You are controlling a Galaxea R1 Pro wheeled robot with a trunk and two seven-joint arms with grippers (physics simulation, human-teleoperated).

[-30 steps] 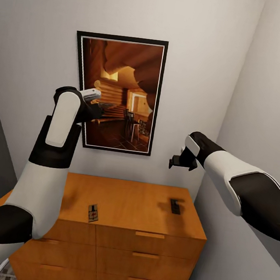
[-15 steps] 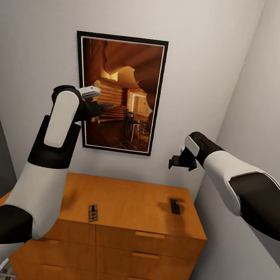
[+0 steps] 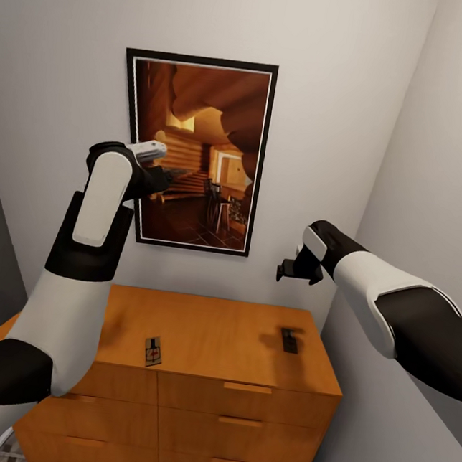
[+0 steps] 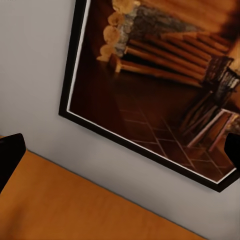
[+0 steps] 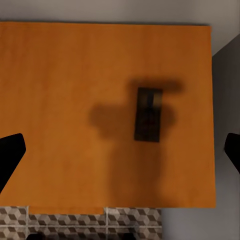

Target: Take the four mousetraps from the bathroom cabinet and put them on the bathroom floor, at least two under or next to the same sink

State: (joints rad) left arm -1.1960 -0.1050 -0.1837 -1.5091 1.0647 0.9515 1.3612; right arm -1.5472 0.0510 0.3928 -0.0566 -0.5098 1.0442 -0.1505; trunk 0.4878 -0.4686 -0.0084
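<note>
Head view: two small flat tan wooden mousetraps (image 3: 153, 351) (image 3: 289, 339) on orange-brown wooden cabinet (image 3: 217, 345) top. Right wrist view adds cube-patterned bathroom floor (image 5: 75, 220); right tool (image 5: 120, 150) spread wide. Left tool (image 4: 120, 150) also spread.

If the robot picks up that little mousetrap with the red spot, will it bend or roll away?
Probably not. The mousetrap looks like a flat, stiff board lying on the cabinet, so it shouldn't roll. Being small and thin, it is likely light, but hard to pinch.

Plain grey-white walls (image 3: 67, 37) meet in a corner; 1 black-framed picture of a timber interior (image 3: 193, 153) hangs centred.
</note>
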